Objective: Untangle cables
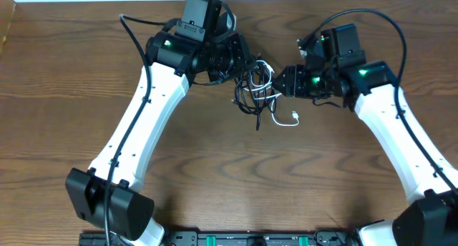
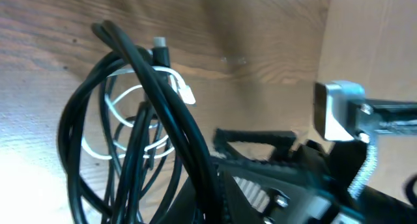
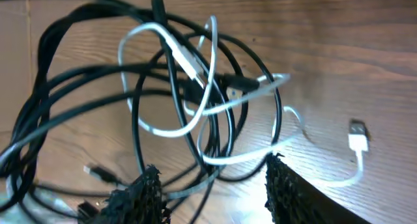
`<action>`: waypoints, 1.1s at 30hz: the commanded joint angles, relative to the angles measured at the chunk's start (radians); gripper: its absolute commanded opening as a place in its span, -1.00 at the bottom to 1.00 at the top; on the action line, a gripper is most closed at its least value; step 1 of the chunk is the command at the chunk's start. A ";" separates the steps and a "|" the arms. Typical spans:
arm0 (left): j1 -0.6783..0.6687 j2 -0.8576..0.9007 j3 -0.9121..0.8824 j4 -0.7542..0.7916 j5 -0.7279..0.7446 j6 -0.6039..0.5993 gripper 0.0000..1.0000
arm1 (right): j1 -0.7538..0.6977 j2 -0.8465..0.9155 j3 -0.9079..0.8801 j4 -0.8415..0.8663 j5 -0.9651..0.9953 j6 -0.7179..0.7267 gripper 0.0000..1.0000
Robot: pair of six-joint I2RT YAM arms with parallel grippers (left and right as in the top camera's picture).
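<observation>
Tangled cables (image 1: 259, 85) sit between left hand (image 1: 240, 63) and right hand (image 1: 279, 81).

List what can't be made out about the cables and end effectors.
Left wrist: blur and the close black cable hide whether the left end effector is open.
Overhead: too small to trace where the white cable crosses.
Right wrist: the black cable runs off the left edge.
</observation>
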 commanded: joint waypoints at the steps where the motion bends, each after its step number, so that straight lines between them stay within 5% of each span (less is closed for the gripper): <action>1: 0.002 -0.016 0.015 0.007 0.062 -0.050 -0.85 | 0.021 0.018 0.008 0.025 0.018 0.071 -0.01; 27: 0.002 -0.016 0.015 0.025 0.154 -0.050 -0.84 | 0.122 0.145 0.008 0.163 0.090 0.190 -0.55; 33: 0.002 -0.016 0.015 0.025 0.155 -0.050 -0.85 | 0.127 0.169 0.008 0.162 0.124 0.189 -0.88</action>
